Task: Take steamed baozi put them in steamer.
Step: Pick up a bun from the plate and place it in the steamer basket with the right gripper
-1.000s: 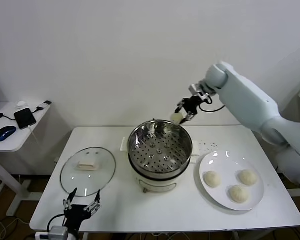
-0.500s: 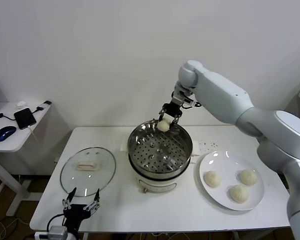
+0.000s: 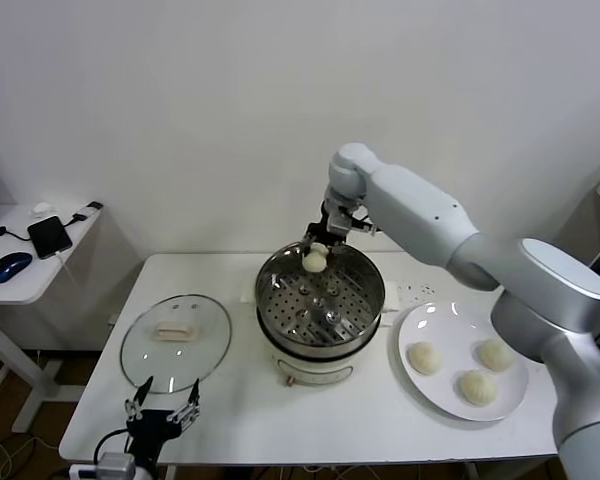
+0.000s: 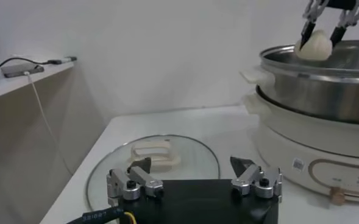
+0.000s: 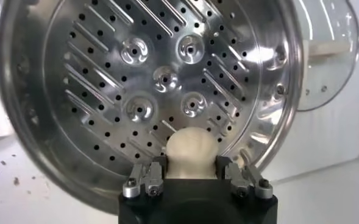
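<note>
One baozi (image 3: 314, 260) is clamped in the right claw (image 3: 316, 252), which has been carried in from the far right and is now held over the back rim of the steamer (image 3: 320, 300). Three buns wait on the white plate (image 3: 435, 390), so release onto the perforated tray looks imminent. Left claw (image 3: 163, 408) is parked wide open and empty beside the glass lid (image 3: 175, 342) on the worktop (image 3: 380, 425).

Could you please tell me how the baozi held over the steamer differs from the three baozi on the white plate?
The held baozi is pinched in the right gripper above the back rim of the steamer; the three plate baozi lie free on the white plate. The held one hangs in the air; the plate ones rest on a surface, apart from each other. All are small, round, cream-white buns.
</note>
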You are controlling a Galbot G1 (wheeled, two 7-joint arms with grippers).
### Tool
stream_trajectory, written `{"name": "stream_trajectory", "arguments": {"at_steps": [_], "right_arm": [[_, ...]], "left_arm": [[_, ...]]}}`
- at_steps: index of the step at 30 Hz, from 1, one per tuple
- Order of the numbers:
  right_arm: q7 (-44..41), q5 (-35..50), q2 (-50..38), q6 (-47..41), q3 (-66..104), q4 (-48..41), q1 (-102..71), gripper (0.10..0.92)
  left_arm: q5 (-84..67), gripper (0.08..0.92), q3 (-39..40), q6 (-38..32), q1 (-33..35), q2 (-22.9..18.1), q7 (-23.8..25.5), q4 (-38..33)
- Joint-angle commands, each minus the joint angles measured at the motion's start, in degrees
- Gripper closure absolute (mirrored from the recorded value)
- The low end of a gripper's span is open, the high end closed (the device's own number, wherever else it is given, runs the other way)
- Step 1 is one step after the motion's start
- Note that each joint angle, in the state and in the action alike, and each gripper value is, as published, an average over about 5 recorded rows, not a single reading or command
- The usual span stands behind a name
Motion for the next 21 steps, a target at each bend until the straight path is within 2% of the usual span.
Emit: {"name": "stream_trajectory", "arguments": {"at_steps": [1, 7, 14, 17, 21], "right_arm": [[3.2, -4.7, 0.9, 2.8, 0.8, -2.1, -1.5, 0.493], [3.6, -4.9, 1.3, 2.8, 0.8, -2.9, -1.9, 0.479], [5.0, -4.0, 1.4, 2.8, -0.7, -3.3, -2.1, 0.296], [3.5, 0.0, 1.2, 2.8, -2.2, -3.4, -1.5, 0.230], [-1.4, 9.6, -0.8, 1.7, -5.7, -0.5, 0.7, 0.205]], "left_arm": [[0.0, 0.177, 0.1, 0.0, 0.0, -0.4, 0.0, 0.0], [0.0, 0.177, 0.2, 0.1, -0.2, -0.5, 0.1, 0.3], [0.0, 0.177, 0.2, 0.1, -0.4, -0.6, 0.1, 0.5], [0.2, 0.177, 0.3, 0.1, -0.4, -0.8, 0.1, 0.6], [0.3, 0.177, 0.4, 0.1, -0.3, -0.8, 0.1, 0.6]]}}
